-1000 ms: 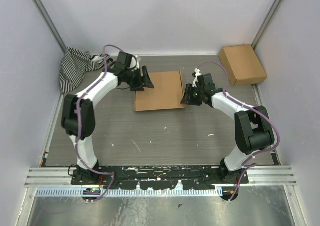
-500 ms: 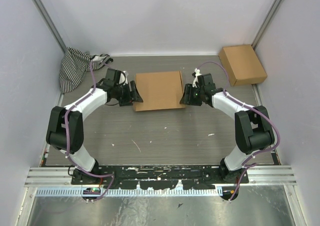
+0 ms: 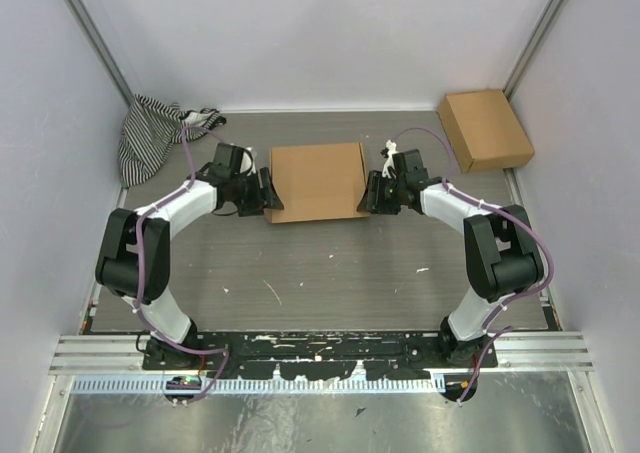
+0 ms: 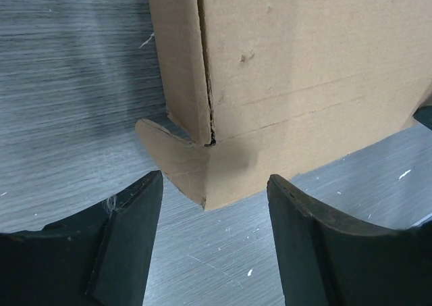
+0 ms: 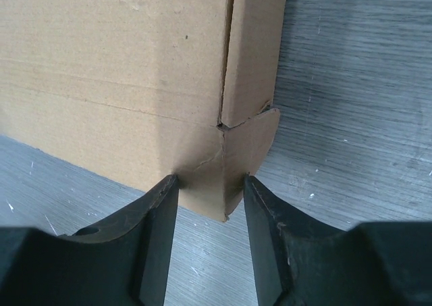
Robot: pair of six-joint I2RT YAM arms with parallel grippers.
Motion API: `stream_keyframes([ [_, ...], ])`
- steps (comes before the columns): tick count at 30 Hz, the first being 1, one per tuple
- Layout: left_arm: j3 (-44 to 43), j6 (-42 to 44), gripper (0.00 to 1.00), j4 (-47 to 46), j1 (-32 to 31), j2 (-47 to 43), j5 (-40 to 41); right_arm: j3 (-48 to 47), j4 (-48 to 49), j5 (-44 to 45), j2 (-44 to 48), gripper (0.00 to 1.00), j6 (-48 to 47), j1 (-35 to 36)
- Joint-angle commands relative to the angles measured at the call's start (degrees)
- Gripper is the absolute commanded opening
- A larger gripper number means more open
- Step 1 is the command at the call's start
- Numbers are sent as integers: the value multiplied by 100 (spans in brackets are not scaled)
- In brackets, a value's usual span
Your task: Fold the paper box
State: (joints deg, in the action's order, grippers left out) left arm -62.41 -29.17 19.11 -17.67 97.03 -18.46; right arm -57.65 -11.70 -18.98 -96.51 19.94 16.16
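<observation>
The paper box (image 3: 315,178) lies in the middle of the table as a closed shallow brown cardboard box. My left gripper (image 3: 268,195) is open at its near-left corner. In the left wrist view the corner of the box (image 4: 304,63) points into the gap of that gripper (image 4: 214,179), touching neither finger. My right gripper (image 3: 371,193) is at the near-right corner. In the right wrist view its open fingers (image 5: 210,179) are on both sides of the box's corner (image 5: 115,69), where a small flap sticks out.
A smaller ready-made brown box (image 3: 484,129) sits at the back right, beside the wall. A black-and-white striped cloth (image 3: 150,131) is bunched in the back left corner. Pale walls close in the table on three sides.
My left gripper has moved from the box's far-left edge toward me to its near-left corner. My right gripper has stayed at the near-right corner, shifting only slightly.
</observation>
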Motion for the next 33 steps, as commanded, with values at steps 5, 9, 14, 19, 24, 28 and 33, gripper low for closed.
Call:
stream_keyframes([
  [5,71,8,68,-374,-50,210,-73,-108,182,-132,90,49,19,-3],
  [9,50,-19,65,-475,-125,304,-154,-98,194,-194,76,48,2,-5],
  [14,32,-73,54,-539,-162,361,-385,-111,270,-418,27,42,13,-6],
  [19,-67,-57,50,-296,-157,238,-506,-145,217,-536,106,38,45,-8],
  [24,-266,9,50,177,-152,9,-634,-306,-178,-505,299,38,32,-2],
  [28,-438,34,50,393,-153,-125,-730,-575,-566,-472,297,38,-15,-7],
  [33,-549,31,50,506,-149,-125,-876,-745,-817,-472,263,38,-35,-5],
])
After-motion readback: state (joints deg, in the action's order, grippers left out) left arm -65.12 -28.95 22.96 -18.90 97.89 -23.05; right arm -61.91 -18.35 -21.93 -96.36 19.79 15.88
